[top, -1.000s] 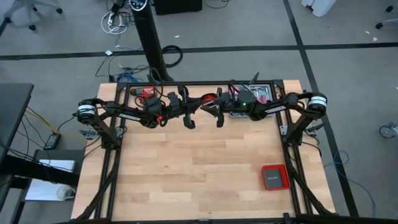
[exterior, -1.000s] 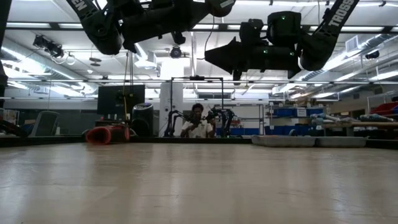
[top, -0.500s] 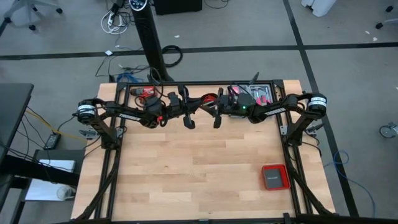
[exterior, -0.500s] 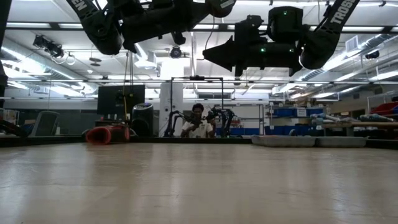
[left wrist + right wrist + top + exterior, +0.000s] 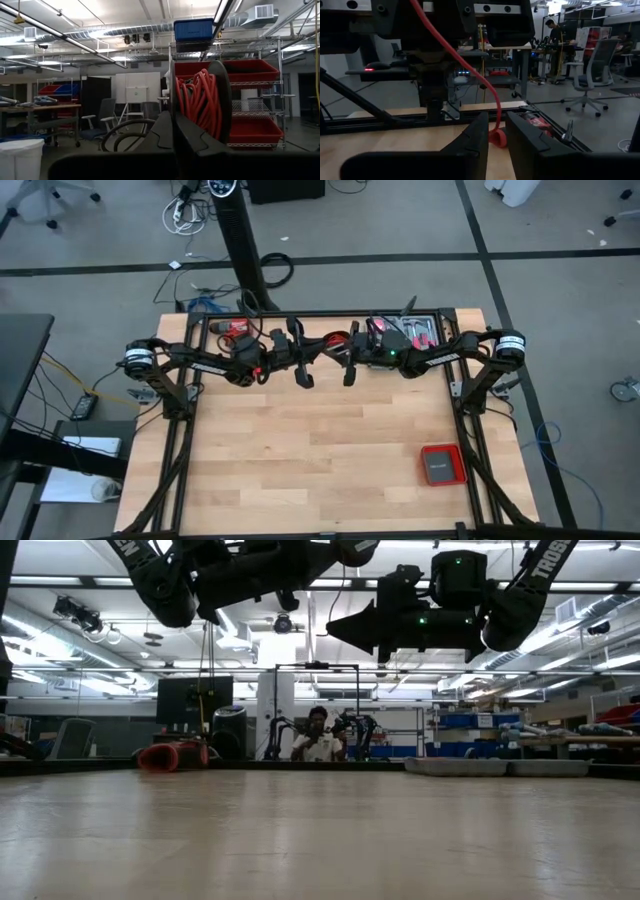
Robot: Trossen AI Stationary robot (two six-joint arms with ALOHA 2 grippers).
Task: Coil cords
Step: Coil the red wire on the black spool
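Pale wood planking of the table [image 5: 300, 470] lies bare across its near half, apart from a flat red box [image 5: 440, 465] at about 4 o'clock. Both arms hang well above the boards toward the 12 o'clock side, facing each other. The left gripper [image 5: 303, 375] is clenched, its fingers [image 5: 162, 135] pressed together with no gap, and looped strands of the red cord [image 5: 470, 70] bunch just beyond them; I judge it holds the coil. From that hand 1 strand runs out and down in a curve, ending between the fingers [image 5: 472, 137] of the right gripper [image 5: 348, 370], which sits at the left one's 3 o'clock, near but apart. That is where the change lies: over the last second the right arm has stayed in place, but its claw has narrowed from wide to roughly half. A slit shows beside the cord, so I read this claw as released, closing around the strand but not yet biting. For the task it suggests the free end is about to be caught, so that another turn can be laid on the bundle; the coiling looks under way rather than finished. Farther back, a red-and-black drill [image 5: 234, 330] rests at 11 o'clock and a tool tray [image 5: 420, 330] at 1 o'clock. Beyond the table a person [image 5: 318, 735] sits at a distant bench.
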